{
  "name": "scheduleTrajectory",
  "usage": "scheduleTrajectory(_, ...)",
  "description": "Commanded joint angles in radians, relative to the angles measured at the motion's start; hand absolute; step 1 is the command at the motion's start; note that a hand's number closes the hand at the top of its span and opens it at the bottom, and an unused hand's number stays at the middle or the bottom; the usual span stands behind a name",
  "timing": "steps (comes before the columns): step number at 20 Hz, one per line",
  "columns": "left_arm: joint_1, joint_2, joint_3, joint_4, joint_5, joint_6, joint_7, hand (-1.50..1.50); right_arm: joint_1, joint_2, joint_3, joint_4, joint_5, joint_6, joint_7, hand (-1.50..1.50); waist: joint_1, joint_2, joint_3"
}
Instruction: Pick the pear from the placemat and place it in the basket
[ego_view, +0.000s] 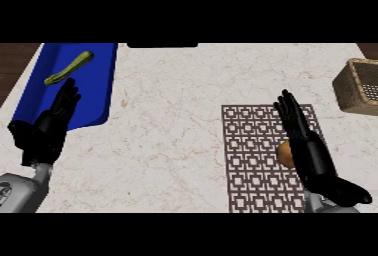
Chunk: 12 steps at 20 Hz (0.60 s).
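Though half-hidden, an orange-brown pear (284, 153)

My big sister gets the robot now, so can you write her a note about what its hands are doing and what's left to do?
Right hand: open, fingers straight, over the patterned placemat, right beside the pear, which it partly hides. Not gripping it.
Left hand: open, resting at the left over the edge of the blue tray; a green vegetable lies in that tray.
Basket: far right edge, only partly in view.
Done: nothing moved yet.
Left: grasp the pear, carry it to the basket, put it in.
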Motion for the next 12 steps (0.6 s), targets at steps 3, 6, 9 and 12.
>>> scheduleTrajectory(3, 0.030, 0.031, 0.054, 0.001, 0.005, 0.016, 0.014, 0.00, 0.094, -0.061, -0.233, 0.022, 0.006, -0.180, 0.101, 1.50, -0.022, -0.004, -0.016)
scheduleTrajectory(6, 0.028, 0.015, 0.088, 0.034, 0.009, 0.064, 0.011, 0.00, 0.167, -0.129, -0.426, 0.089, 0.017, -0.316, 0.186, 1.50, -0.074, 0.000, -0.019)
scheduleTrajectory(9, -0.025, -0.049, 0.048, 0.048, 0.009, 0.047, 0.050, 0.00, 0.007, -0.009, -0.379, 0.067, 0.102, -0.427, -0.008, 1.50, -0.008, 0.005, -0.016)
scheduleTrajectory(12, -0.002, -0.037, 0.056, 0.059, 0.016, 0.013, 0.021, 0.00, -0.031, 0.013, -0.369, 0.141, 0.274, -0.655, 0.161, -1.50, 0.008, 0.010, -0.020)
